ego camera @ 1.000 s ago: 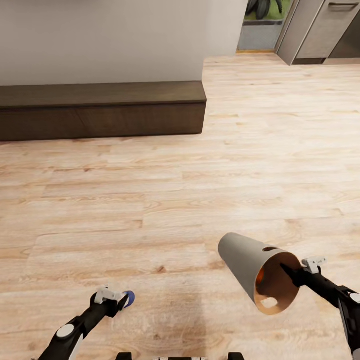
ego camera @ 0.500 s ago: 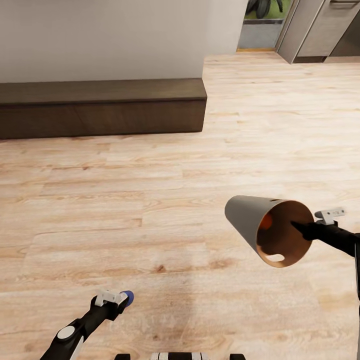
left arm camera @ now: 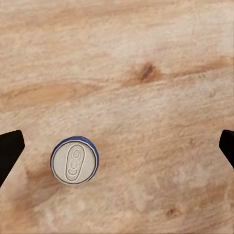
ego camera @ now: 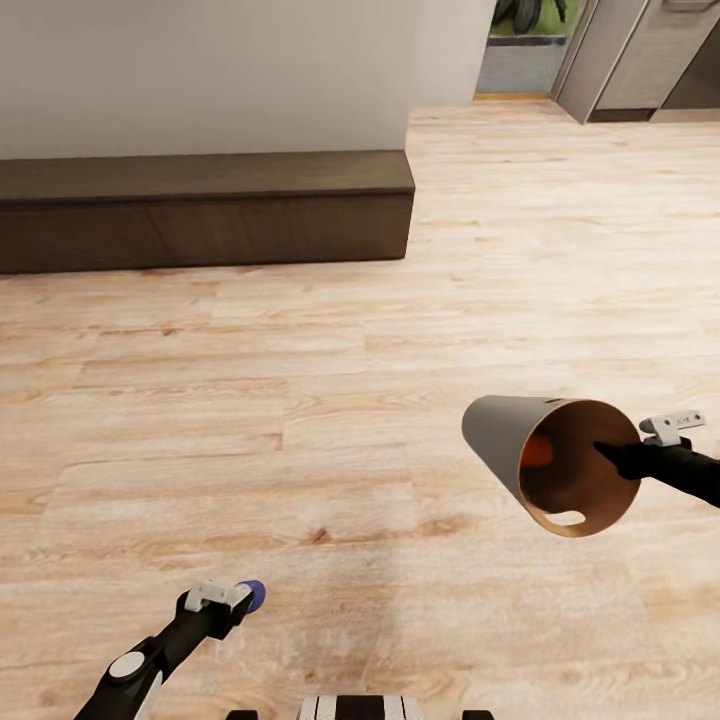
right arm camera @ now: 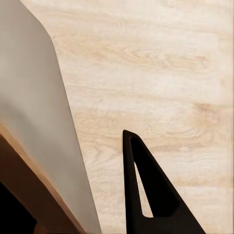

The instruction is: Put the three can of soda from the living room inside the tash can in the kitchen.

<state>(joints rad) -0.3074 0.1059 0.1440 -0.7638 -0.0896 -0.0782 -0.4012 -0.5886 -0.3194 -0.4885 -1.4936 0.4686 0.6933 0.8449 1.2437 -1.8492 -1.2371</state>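
My right gripper [ego camera: 612,452] clamps the bin [ego camera: 520,450] rim; my left gripper's [left arm camera: 117,146] jaws gape wide, blue can [left arm camera: 74,160] between them, nearer one jaw, open floor [ego camera: 300,400] all round.

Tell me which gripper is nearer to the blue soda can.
Left. The left gripper is at the blue soda can, which sits between its fingers. The right gripper is far off, holding the trash can by its rim.

Pale wood-plank floor [ego camera: 300,400], knotted grain, underneath throughout. Long low dark-brown wooden bench [ego camera: 200,205] well ahead, against plain white wall [ego camera: 220,70]. Grey steel cabinet fronts [ego camera: 650,55] far ahead to right, beside green-leaved plant [ego camera: 528,14].
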